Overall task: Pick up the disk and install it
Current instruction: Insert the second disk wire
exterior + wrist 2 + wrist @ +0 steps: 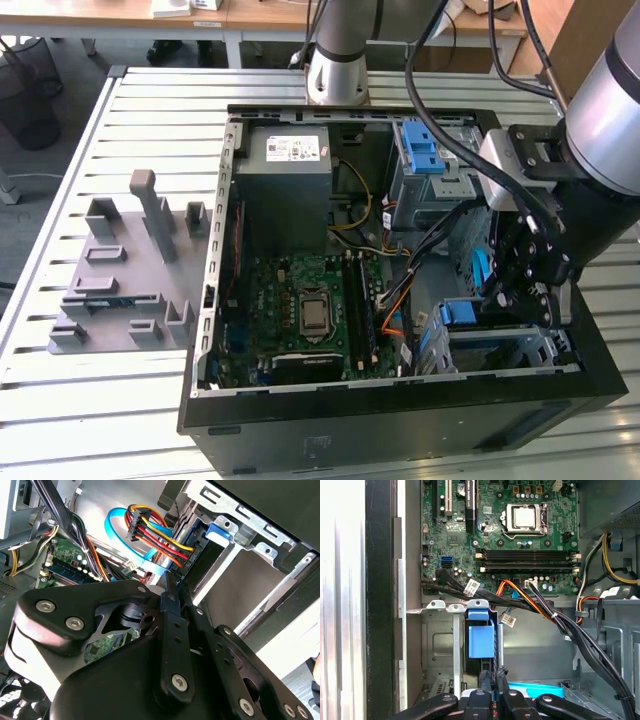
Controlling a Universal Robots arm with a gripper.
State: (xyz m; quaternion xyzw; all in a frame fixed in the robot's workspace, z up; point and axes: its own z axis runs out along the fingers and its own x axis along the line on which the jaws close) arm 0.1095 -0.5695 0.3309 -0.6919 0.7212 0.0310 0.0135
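Gripper (528, 272) down inside the computer case (300, 440), fingers together. Disk (536, 690) apparently at the drive cage (440, 650), blue frame edge showing beside the gripper. Risk: snagging the cable bundle (160, 537), or disk seated crooked, jamming

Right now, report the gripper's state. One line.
Gripper: shut, fingers together, low in the computer case beside the blue-latched drive cage; whether it grips anything cannot be told.

Beside the green printed circuit motherboard (510, 535) stands a grey metal drive cage (445, 650) carrying a bright blue plastic latch (481, 636); nearby run orange-and-black cables (520, 592).
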